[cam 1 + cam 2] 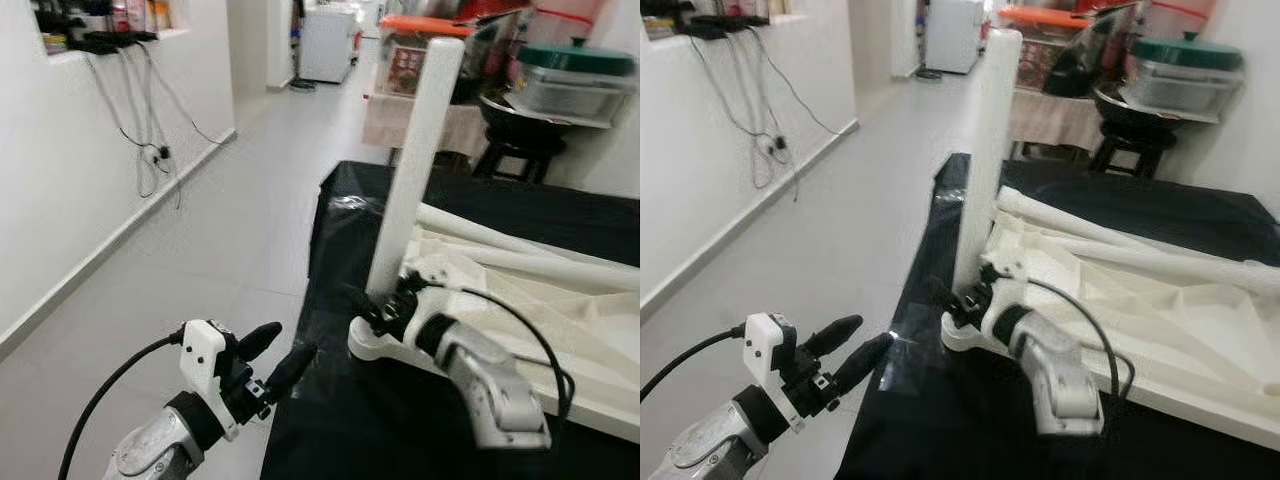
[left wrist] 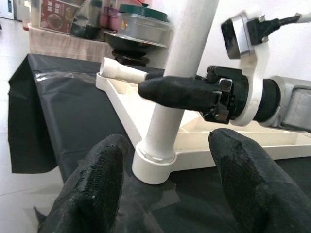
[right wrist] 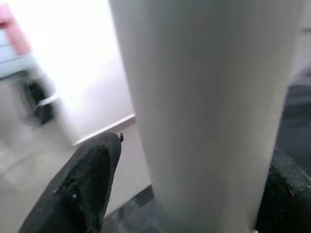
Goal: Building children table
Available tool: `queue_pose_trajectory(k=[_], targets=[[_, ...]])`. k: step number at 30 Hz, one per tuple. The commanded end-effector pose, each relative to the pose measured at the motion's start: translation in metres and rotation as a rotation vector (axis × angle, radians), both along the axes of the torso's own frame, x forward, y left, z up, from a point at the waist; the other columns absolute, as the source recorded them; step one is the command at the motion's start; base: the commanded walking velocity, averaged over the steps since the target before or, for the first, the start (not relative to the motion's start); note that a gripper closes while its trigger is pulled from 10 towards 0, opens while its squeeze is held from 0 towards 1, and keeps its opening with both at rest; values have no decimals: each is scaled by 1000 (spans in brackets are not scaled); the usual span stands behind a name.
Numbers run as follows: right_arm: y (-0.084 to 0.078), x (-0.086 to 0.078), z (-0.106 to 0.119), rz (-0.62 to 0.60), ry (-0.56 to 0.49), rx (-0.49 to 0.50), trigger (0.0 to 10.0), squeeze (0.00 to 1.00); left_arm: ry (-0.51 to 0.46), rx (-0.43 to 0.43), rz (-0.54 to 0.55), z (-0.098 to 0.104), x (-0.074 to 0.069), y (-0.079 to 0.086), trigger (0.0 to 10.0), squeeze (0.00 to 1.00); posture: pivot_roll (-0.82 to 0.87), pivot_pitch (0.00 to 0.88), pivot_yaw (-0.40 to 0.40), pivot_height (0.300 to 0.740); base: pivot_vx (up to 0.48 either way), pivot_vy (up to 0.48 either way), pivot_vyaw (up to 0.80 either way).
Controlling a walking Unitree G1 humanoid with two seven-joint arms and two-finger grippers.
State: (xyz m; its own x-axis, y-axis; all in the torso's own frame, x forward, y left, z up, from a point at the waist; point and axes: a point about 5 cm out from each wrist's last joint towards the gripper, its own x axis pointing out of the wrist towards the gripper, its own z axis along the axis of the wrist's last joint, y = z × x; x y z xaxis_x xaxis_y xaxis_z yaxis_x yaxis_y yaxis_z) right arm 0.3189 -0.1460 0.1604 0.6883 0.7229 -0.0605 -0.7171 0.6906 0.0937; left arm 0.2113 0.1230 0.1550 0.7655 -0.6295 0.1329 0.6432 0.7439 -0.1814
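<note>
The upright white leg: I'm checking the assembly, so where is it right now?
In the left eye view the white leg stands upright in the corner socket of the tabletop on the black-covered table, the right gripper open around its lower part.

Head eyes look down; wrists close on leg (image 2: 187, 82).

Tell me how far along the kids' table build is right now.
Early stage. Done: the white tabletop lies upside down on the black-covered table, and one leg stands upright in its corner socket. Now: the right gripper is open around the lower part of that leg; the left gripper hovers open nearby. Left: the other legs lie loose on the tabletop.
</note>
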Motion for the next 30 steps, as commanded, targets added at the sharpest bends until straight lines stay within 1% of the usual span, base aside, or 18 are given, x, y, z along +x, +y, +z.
queue_pose_trajectory(k=[1,2,3,5,9,10,11,12,13,14,17,24,25,26,27,28,29,30], targets=[[0,8,-5,145,26,7,10000,0,11,5,2,-4,0,-1,10000,0,123,0,-103,740,0,0,0],[0,8,-5,145,26,7,10000,0,11,5,2,-4,0,-1,10000,0,123,0,-103,740,0,0,0],[-2,19,0,195,-5,-40,10000,0,11,7,3,-5,0,-2,10000,0,134,0,-106,740,0,0,0],[-2,19,0,195,-5,-40,10000,0,11,7,3,-5,0,-2,10000,0,134,0,-106,740,0,0,0],[-3,31,4,211,17,-45,10000,0,11,9,5,-4,0,-1,10000,0,144,0,-101,740,0,0,0],[-3,33,6,229,22,-39,8667,0,11,9,5,-4,-1,-1,10000,0,142,0,-100,740,0,0,0],[-3,33,6,229,22,-39,8667,0,11,9,5,-4,-1,-1,10000,0,142,0,-100,740,0,0,0],[-3,34,8,256,29,-26,235,0,11,9,5,-4,-1,-1,10000,0,137,0,-96,740,0,0,0],[-3,34,8,256,29,-26,235,0,11,9,5,-4,-1,-1,10000,0,137,0,-96,740,0,0,0],[-3,34,9,282,40,-13,0,0,11,9,4,-3,-1,-1,10000,0,137,0,-93,740,0,0,0],[-5,36,8,354,60,27,0,0,12,9,3,-3,-2,-2,10000,0,140,0,-96,740,0,0,0],[-10,39,6,318,25,24,0,0,10,8,4,-3,-1,-3,10000,0,133,0,-94,740,0,0,0],[-12,40,4,264,2,-6,0,0,9,8,4,-3,-2,-3,10000,0,133,0,-99,740,0,0,0],[-12,40,4,264,2,-6,0,0,9,8,4,-3,-2,-3,10000,0,133,0,-99,740,0,0,0],[-12,36,-3,82,-15,-64,0,0,7,7,5,-1,-2,-2,10000,0,130,0,-106,740,0,0,0],[-15,37,-8,-265,-25,-60,0,0,6,8,6,-1,-3,-1,10000,0,108,0,-113,740,0,0,0],[-15,37,-8,-265,-25,-60,0,0,6,8,6,-1,-3,-1,10000,0,108,0,-113,740,0,0,0],[-26,28,-12,-597,-6,-4,0,0,6,8,6,0,-4,1,10000,0,102,0,-110,740,0,0,0]])
